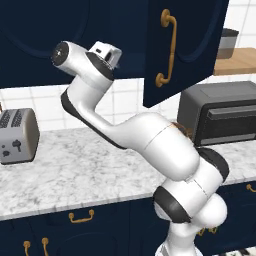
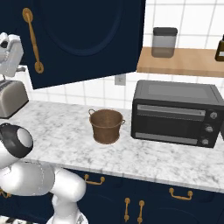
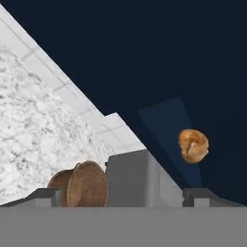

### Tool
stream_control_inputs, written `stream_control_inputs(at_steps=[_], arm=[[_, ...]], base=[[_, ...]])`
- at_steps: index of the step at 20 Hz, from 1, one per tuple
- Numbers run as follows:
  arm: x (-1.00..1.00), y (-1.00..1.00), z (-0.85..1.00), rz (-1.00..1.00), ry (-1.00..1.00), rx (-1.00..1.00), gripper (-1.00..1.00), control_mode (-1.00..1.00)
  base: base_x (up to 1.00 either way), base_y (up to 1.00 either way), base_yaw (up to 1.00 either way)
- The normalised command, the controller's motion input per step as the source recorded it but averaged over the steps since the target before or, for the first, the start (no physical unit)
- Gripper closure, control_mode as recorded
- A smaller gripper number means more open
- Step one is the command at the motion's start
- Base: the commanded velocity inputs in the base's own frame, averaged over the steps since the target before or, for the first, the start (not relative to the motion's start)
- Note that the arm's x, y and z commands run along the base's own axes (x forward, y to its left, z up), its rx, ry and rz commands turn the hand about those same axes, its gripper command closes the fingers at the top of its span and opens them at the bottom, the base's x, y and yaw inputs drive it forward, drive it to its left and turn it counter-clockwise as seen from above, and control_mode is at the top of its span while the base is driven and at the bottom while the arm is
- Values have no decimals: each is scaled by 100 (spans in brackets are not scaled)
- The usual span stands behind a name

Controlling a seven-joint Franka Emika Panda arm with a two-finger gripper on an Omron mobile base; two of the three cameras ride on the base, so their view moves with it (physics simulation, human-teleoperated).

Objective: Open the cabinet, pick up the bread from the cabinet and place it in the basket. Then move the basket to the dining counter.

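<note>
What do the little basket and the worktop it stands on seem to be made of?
The basket looks like aged copper or rusty metal: brown, smooth walls, small loop handles. The worktop looks like polished marble, white with grey veining, though in a rendered scene either may be only a texture.

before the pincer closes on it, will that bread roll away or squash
The bread looks rounded and lumpy, so a nudge could well roll it. It is small next to the basket, so probably light. Its browned crust suggests it may dent under a hard squeeze.

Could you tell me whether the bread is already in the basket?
No, the basket on the worktop looks empty, and the bread sits inside the dark cabinet.
</note>
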Motion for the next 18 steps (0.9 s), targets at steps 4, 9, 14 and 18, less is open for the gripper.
stream_control_inputs(at_steps=[4,9,14,18], arm=[[16,-65,0,-9,2,0,-100,-100],[-14,-63,0,-8,-6,0,-100,-100],[-42,-71,3,-6,-15,0,-100,-100],[-92,-65,10,0,-30,0,-100,-100]], base=[[0,0,0],[0,0,0],[0,0,0],[0,0,0]])
